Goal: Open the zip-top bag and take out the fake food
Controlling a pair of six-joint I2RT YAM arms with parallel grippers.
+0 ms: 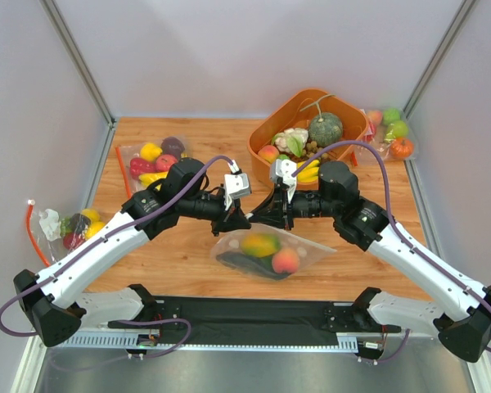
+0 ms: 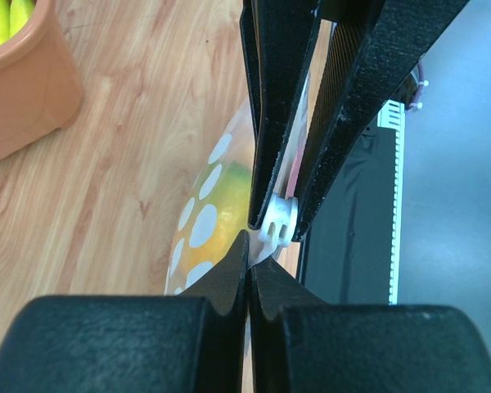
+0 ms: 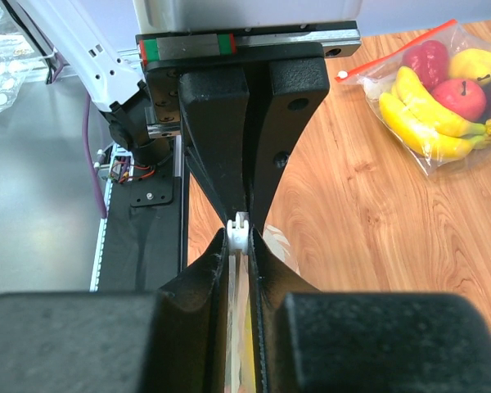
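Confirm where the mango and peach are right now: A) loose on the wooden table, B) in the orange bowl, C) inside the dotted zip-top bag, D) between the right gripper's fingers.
C: the top view shows the mango and the peach, with the dark green vegetable, all lying inside the zip-top bag.

The wooden table (image 1: 172,254) bears an orange bowl (image 1: 272,123) (back right) and a fruit bag (image 1: 128,152).

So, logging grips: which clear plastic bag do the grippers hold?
The white-dotted clear zip-top bag mid-table, pinched by left gripper and right gripper; the others lie apart.
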